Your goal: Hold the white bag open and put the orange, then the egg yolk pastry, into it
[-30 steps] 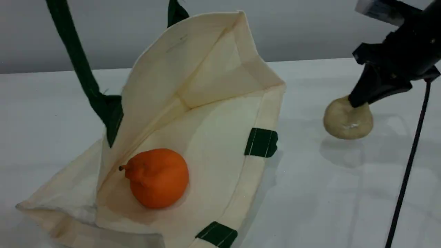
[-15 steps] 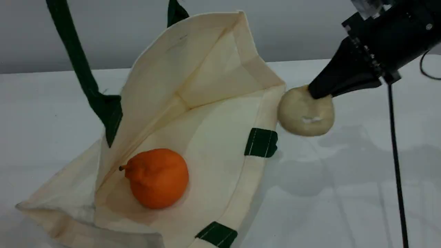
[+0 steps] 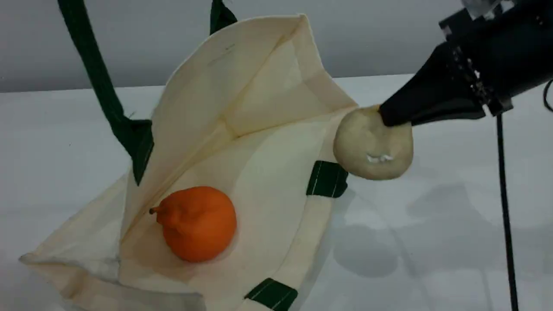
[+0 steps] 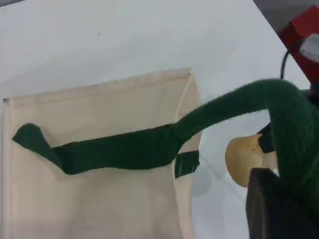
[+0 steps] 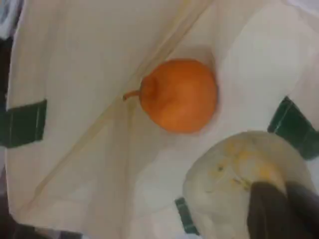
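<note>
The white bag (image 3: 259, 129) lies on its side, mouth toward the camera, its upper side lifted by a dark green handle (image 3: 93, 69). That handle (image 4: 149, 147) loops over my left gripper (image 4: 279, 209), which is shut on it at the bottom right of the left wrist view. The orange (image 3: 196, 222) rests inside the bag, and the right wrist view shows the orange (image 5: 179, 94) from above. My right gripper (image 3: 389, 116) is shut on the egg yolk pastry (image 3: 373, 144), holding it in the air just beside the bag's right rim. The pastry (image 5: 239, 184) fills the right wrist view's lower right.
The bag's rim carries green stitched patches (image 3: 327, 178). A thin black cable (image 3: 505, 207) hangs from the right arm down across the table's right side. A red object (image 4: 304, 37) shows at the left wrist view's top right corner.
My right gripper has carried the pastry up and leftward, from low over the table at the right to the bag's right rim. The bag, orange and handle have not moved.
</note>
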Robot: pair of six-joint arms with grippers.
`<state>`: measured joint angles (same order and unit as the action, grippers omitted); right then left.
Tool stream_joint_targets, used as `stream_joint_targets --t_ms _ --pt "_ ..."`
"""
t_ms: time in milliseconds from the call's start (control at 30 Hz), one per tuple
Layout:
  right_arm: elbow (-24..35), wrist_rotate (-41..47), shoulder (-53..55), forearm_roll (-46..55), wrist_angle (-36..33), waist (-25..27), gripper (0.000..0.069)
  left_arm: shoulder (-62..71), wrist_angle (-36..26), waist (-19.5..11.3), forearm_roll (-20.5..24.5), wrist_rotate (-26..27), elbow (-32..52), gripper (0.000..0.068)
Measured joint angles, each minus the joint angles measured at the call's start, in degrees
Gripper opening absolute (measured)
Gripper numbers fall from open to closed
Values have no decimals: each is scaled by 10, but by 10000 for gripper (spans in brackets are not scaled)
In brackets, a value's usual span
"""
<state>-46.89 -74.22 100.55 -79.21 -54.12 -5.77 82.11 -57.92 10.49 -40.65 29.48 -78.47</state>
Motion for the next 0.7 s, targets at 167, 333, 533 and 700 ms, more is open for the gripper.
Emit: stream_joint_targets --t_ms 167,333,533,700 --pt "20 -6 -47 -47 66 -65 20 0 -1 0 -14 0 0 68" --pt "20 -47 -45 -118 156 -161 20 0 -1 0 -26 2 0 68" --pt "15 -136 -45 -211 281 -260 20 0 -3 0 -32 2 0 68" --pt "-8 -145 -11 -211 348 -292 20 0 -4 0 -49 13 0 68"
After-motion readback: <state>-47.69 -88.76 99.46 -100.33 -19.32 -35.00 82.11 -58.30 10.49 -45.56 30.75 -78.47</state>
